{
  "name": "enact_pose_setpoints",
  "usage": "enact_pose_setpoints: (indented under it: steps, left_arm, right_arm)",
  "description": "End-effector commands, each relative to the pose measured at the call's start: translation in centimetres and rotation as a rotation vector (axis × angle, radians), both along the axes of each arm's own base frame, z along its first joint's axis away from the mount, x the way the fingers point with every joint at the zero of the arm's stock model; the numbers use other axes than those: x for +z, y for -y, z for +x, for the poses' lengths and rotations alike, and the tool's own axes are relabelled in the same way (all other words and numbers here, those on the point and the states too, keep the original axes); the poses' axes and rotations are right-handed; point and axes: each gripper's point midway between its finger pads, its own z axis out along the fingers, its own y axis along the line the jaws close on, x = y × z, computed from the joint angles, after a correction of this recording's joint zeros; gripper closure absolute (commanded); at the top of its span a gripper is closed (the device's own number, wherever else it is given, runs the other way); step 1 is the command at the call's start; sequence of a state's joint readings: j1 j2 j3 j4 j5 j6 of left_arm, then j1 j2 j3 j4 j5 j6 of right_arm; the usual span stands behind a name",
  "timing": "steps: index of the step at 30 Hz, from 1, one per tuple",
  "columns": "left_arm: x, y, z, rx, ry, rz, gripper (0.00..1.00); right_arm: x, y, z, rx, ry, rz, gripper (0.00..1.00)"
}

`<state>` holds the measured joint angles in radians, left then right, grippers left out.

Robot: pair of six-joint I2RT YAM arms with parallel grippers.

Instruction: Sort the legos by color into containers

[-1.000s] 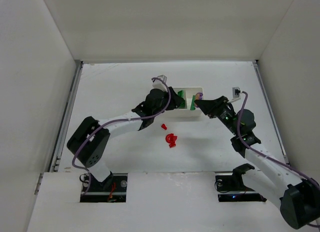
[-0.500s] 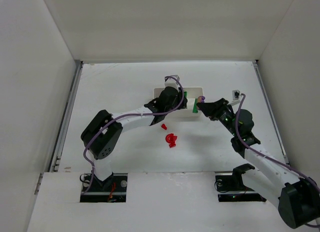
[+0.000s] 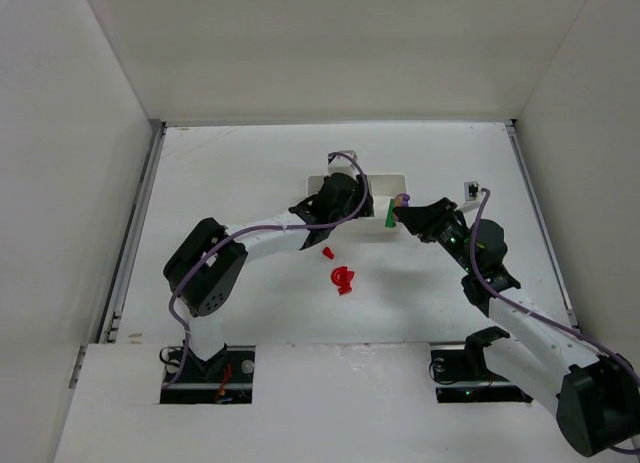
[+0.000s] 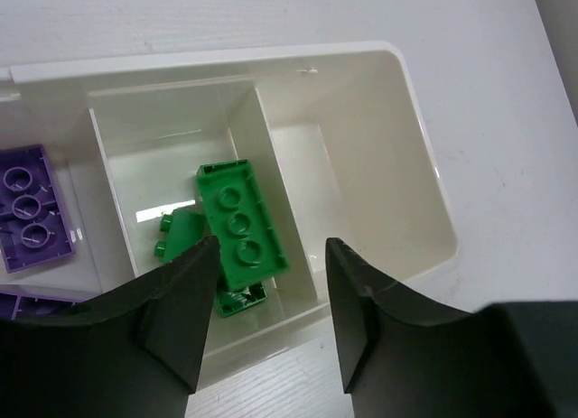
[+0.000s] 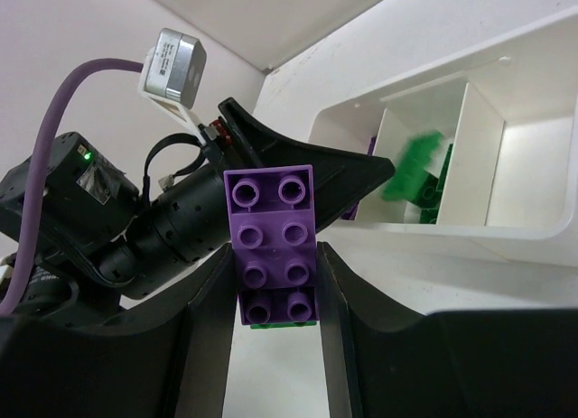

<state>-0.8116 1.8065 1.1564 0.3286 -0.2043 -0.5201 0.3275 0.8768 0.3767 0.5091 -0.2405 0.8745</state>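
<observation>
From above: left claw [image 3: 366, 205] and right claw [image 3: 398, 212] noted crowded together at the white tray [image 3: 392, 177], red bricks [image 3: 342, 279] loose on the bare white table [image 3: 230, 163], plain walls [image 3: 330, 43] boxing in three sides; liable to clash if either reaches across. From the left wrist: found released, jaws apart above a green brick [image 4: 239, 224] in the middle compartment, purple bricks [image 4: 32, 206] next door. From the right wrist: found clenched on a purple brick [image 5: 271, 242] short of the tray rim, apt to land among the green if dropped carelessly.

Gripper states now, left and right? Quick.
Left gripper: open, holding nothing.
Right gripper: closed on a purple brick.
</observation>
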Motion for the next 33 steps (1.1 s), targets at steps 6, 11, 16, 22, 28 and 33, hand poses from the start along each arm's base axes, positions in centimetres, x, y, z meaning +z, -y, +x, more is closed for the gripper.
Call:
enact_pose_setpoints:
  steps: [6, 11, 16, 22, 28, 33]
  left_arm:
    - [5.1, -1.0, -0.3, 0.031, 0.095, -0.053, 0.46]
    - [7.9, -3.0, -2.0, 0.059, 0.128, -0.135, 0.45]
    - [10.5, -3.8, -5.9, 0.011, 0.097, -0.336, 0.46]
    - [11.3, -5.6, -9.6, -0.040, 0.024, -0.551, 0.43]
    - [10.2, -4.5, -11.1, -0.126, -0.076, -0.710, 0.40]
    - [11.1, -4.5, -11.3, -0.149, -0.051, -0.826, 0.39]
  right_arm:
    - [1.7, 0.2, 0.0, -0.003, 0.074, 0.015, 0.68]
    - [1.5, 0.1, 0.2, -0.003, 0.065, 0.018, 0.68]
    - [1.7, -0.5, 0.7, 0.010, 0.026, 0.065, 0.68]
    - [2.1, -1.8, 1.1, 0.046, -0.004, 0.116, 0.67]
    - [3.1, -4.1, 1.3, 0.144, -0.041, 0.246, 0.67]
    - [3.8, -5.5, 1.6, 0.198, -0.071, 0.340, 0.68]
